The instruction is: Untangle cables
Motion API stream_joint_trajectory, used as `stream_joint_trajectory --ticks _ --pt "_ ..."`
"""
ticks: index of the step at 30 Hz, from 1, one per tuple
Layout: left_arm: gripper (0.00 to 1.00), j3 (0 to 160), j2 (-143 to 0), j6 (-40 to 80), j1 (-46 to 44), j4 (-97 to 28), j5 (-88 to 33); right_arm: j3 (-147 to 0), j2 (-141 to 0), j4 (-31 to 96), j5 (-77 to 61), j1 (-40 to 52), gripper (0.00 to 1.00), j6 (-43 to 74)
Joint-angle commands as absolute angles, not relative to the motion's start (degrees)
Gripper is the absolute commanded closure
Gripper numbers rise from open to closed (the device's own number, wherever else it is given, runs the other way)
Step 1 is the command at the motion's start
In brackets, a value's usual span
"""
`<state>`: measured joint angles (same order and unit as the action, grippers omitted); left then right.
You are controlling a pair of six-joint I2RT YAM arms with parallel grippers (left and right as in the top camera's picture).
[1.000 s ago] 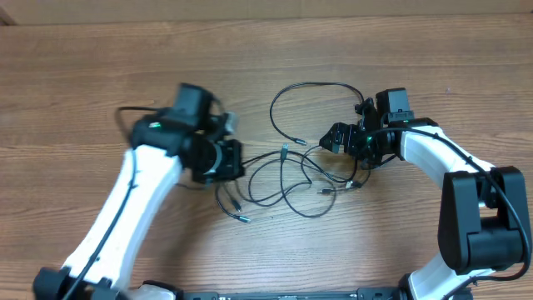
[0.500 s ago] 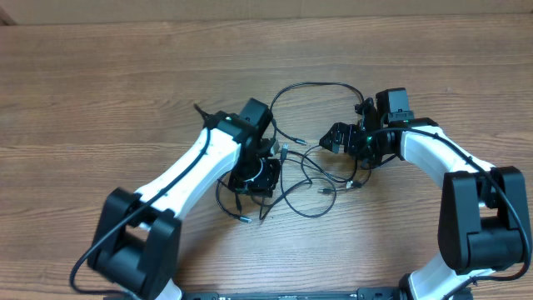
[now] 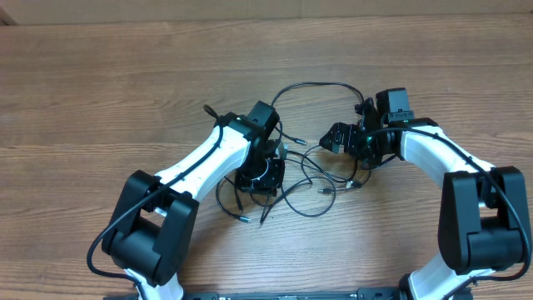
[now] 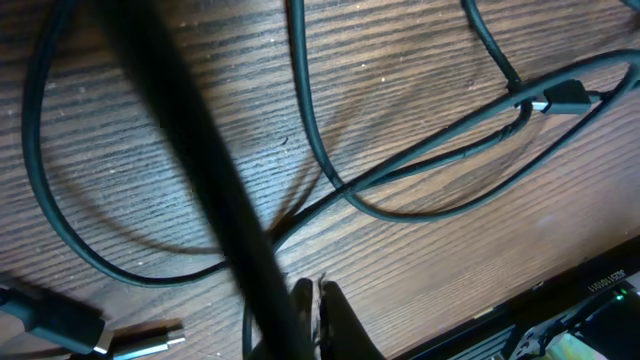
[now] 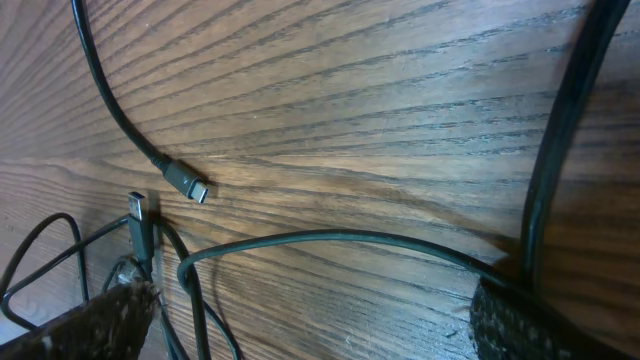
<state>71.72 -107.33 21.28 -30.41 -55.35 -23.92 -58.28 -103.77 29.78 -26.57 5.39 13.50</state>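
Your left end effector (image 4: 313, 305) is closed tight among the cables (image 4: 300, 90). Your right end effector (image 5: 312, 320) gapes wide, astride them.

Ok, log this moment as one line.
left gripper: shut, down among cables | right gripper: open over cables | task: cables tangled

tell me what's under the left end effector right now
Under the left end effector lie crossing loops of the cables and a silver-tipped plug on the wooden table. From overhead, the left arm covers whatever lies directly beneath it.
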Motion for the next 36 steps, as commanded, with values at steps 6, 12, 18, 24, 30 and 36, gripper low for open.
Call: stream_joint_trajectory --ticks 6,12,18,24,30,36 --pt "0.91 72.1 -107.9 22.4 -30.8 -53.5 -23.3 -58.3 -103.9 30.1 -23.6 5.5 0.0 13.6" --pt "0.86 72.1 -107.9 26.0 -30.8 -52.8 -19.2 -58.3 -103.9 30.1 -23.6 5.5 0.0 13.6" --pt "0.62 72.1 -107.9 26.0 -30.8 -52.9 -18.9 -58.3 -103.9 30.1 -23.6 5.5 0.0 13.6" --pt "0.6 73.3 -106.5 26.0 -30.2 -58.3 -13.3 -58.3 -103.9 30.1 -23.6 5.5 0.0 13.6" --pt "0.49 79.0 -100.8 26.5 -29.4 -66.5 -4.8 -58.3 -103.9 29.9 -23.7 5.5 0.0 13.6" --pt "0.27 82.1 -96.7 30.1 -29.7 -67.9 -1.9 -58.3 -103.9 29.9 -24.1 5.5 0.0 13.6"
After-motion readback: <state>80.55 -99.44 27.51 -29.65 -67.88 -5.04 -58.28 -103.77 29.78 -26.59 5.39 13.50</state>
